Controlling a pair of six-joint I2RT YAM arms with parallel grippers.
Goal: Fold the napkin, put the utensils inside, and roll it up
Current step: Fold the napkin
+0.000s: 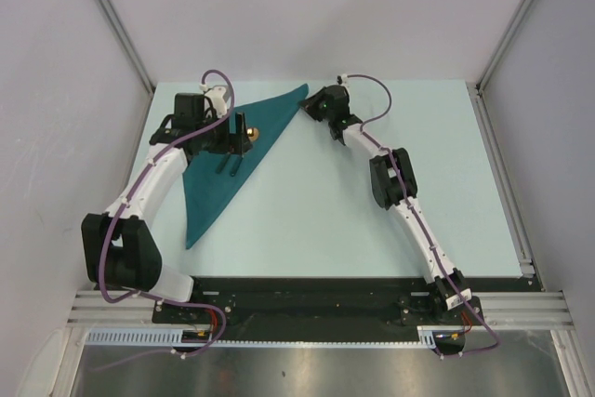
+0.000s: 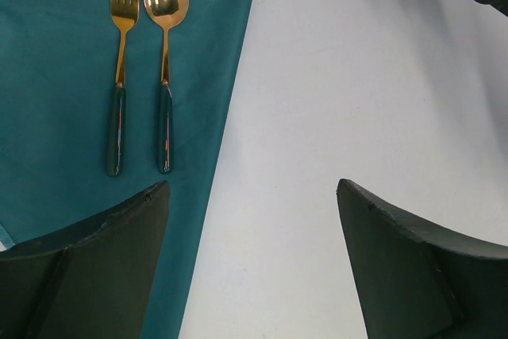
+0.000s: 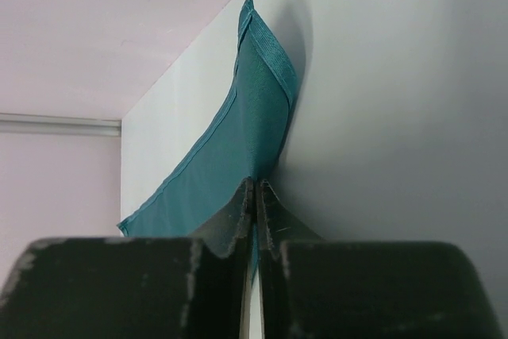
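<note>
1. the teal napkin [image 1: 216,178] lies folded in a long triangle on the left of the table [image 1: 390,220], its long edge running from a far corner to a near-left tip
2. the right claw [image 3: 255,196], fingers pressed together, pinches that far corner, the cloth curling up off the surface; the left claw [image 2: 252,196] hangs spread wide over the long edge, gripping nothing
3. fork [image 2: 121,53] and spoon [image 2: 164,45] lie side by side on the cloth, handles towards the left claw, well left of the pinched corner; any roll likely carries that corner towards them
4. from above, the left claw hides part of both; whether the pinch catches both layers cannot be told
</note>
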